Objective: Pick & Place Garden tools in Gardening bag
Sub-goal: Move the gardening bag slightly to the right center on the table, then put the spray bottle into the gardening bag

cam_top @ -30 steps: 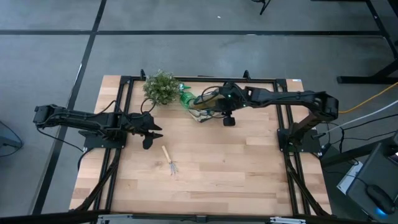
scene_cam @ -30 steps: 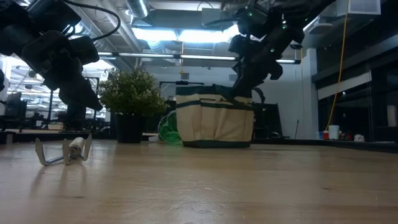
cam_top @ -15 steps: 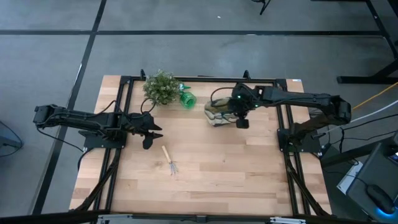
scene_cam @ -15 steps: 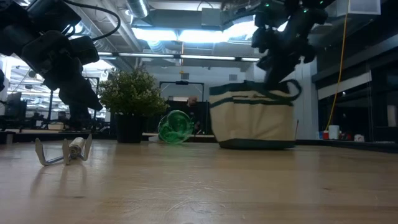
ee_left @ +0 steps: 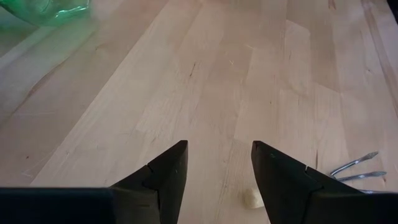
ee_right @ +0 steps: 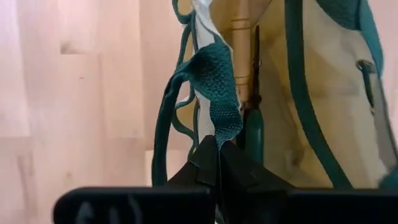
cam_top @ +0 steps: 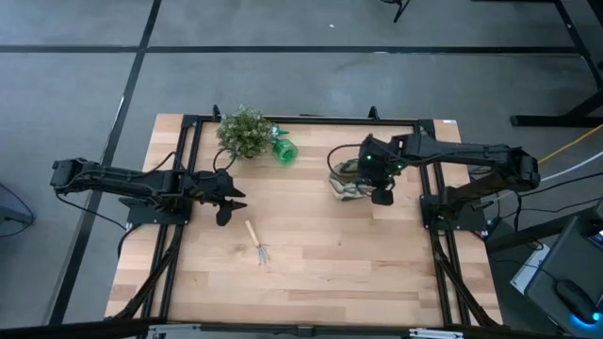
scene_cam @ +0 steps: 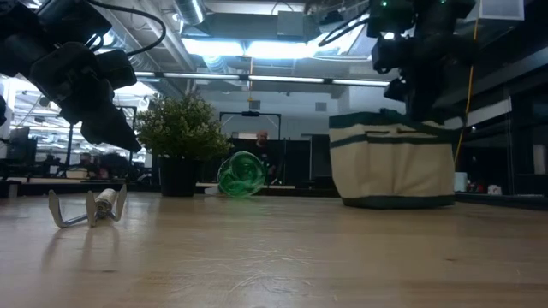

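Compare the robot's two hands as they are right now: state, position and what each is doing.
The left hand is open and empty, above bare wood near the rake. The right hand is shut on the gardening bag, pinching its green handle strap at the table's right side. Both are dark two-finger hands.

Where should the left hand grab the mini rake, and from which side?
Grip the wooden handle at mid-length, coming straight down with fingers across it. The mini rake lies flat on the table, tines pointing away from the plant, nothing beside it. The left hand is open, just above it in the high view.
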